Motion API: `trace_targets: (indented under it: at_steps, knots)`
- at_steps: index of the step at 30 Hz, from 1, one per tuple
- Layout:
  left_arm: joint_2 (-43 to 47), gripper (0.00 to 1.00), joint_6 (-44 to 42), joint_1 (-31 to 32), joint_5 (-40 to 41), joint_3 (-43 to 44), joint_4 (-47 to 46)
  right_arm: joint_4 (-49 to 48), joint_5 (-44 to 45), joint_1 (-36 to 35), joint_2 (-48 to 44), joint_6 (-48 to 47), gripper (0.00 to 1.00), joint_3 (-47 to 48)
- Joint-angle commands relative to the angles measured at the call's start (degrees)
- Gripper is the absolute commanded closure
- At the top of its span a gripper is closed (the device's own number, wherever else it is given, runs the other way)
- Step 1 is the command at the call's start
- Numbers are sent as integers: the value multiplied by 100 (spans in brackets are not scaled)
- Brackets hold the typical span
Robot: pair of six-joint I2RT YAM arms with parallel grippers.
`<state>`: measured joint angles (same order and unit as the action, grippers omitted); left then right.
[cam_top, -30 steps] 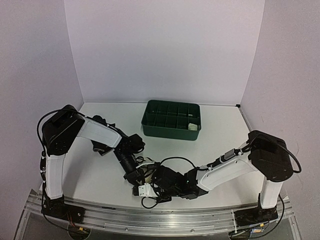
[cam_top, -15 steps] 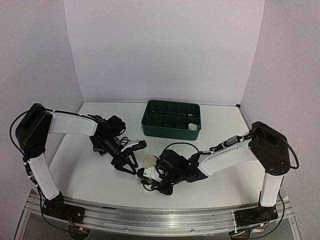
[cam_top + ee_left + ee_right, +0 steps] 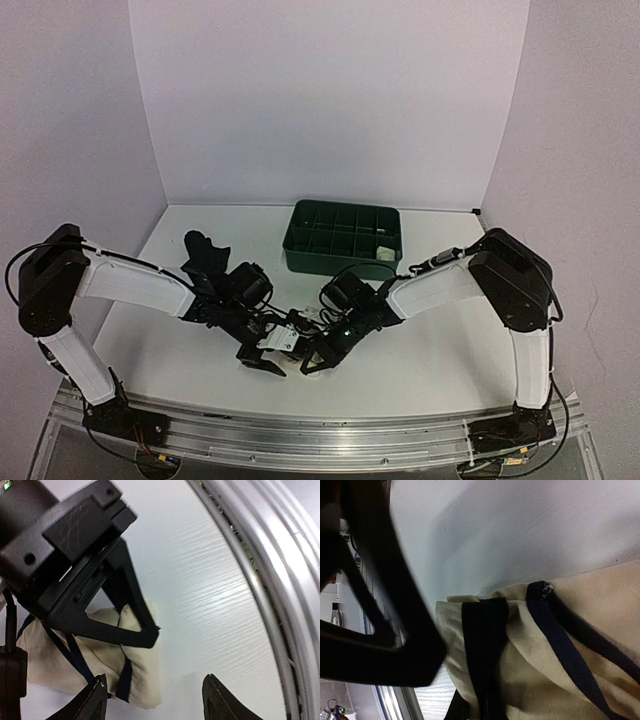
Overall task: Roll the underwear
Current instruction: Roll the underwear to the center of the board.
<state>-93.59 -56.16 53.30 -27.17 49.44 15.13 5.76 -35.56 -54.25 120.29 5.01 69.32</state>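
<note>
The cream underwear with black edging (image 3: 293, 330) (image 3: 102, 655) (image 3: 555, 645) lies bunched on the white table between my two grippers. My left gripper (image 3: 262, 360) (image 3: 154, 692) stands open beside its near edge, and one fingertip (image 3: 98, 690) is just at the cloth. My right gripper (image 3: 316, 358) (image 3: 142, 632) is shut on a fold of this underwear, and a black band (image 3: 485, 645) runs down toward its jaws. The black underwear (image 3: 203, 250) lies behind my left arm. A cream roll (image 3: 383, 252) sits in a compartment of the tray.
The green compartment tray (image 3: 300, 240) stands at the back centre of the table. The metal rail (image 3: 280, 580) along the table's near edge runs close to both grippers. White walls enclose the table on three sides.
My left gripper has opened and let go, and its arm has risen a little. My right gripper has closed, and both grippers have shifted away from the near rail.
</note>
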Motion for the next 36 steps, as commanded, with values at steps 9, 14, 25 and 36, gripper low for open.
trace_targets:
  at_steps: [9, 14, 25, 36]
  knots:
    - [-1053, 83, 119, 58, 943, 782, -269, 714, -190, 181, 396, 420, 100, -24]
    - [-897, 100, 103, 57, 607, 751, 29, 716, 17, 195, 273, 350, 100, 48]
    - [-1057, 100, 923, -79, -129, 1150, 1491, -213, 1447, 148, -1489, -676, 58, -885]
    - [-1581, 100, 1568, -364, -1067, 1388, 2332, -1599, 3193, -536, -3069, -1850, 53, -2730]
